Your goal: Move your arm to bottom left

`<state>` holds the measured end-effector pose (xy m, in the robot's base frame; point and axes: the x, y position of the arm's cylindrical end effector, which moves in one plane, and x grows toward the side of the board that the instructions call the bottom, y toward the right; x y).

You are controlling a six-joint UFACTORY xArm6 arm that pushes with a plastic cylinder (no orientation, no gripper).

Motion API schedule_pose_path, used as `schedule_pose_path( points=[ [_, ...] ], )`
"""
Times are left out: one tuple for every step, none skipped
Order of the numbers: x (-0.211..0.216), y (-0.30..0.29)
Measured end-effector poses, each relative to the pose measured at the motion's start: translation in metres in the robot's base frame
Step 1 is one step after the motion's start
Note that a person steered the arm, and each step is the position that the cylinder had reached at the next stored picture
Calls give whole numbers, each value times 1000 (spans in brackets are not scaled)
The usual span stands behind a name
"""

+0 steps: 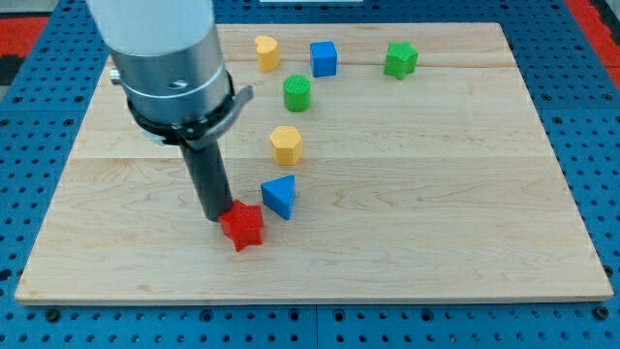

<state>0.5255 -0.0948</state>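
In the board's front left part, my tip point(219, 217), which has no hand, touches the red star block point(242, 226) and might drag it along.

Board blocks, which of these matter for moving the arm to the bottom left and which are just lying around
Part of the job:
my tip, touching the red star block
the board, bottom left corner

Just lying about:
blue triangular block
yellow hexagonal block
green cylinder
yellow block
blue cube
green block
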Motion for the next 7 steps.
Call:
schedule_pose_path(
  points=[
    [19, 9],
    [33, 25],
    [33, 38],
    [33, 22],
    [33, -17],
    [33, -65],
    [30, -77]
  ],
)
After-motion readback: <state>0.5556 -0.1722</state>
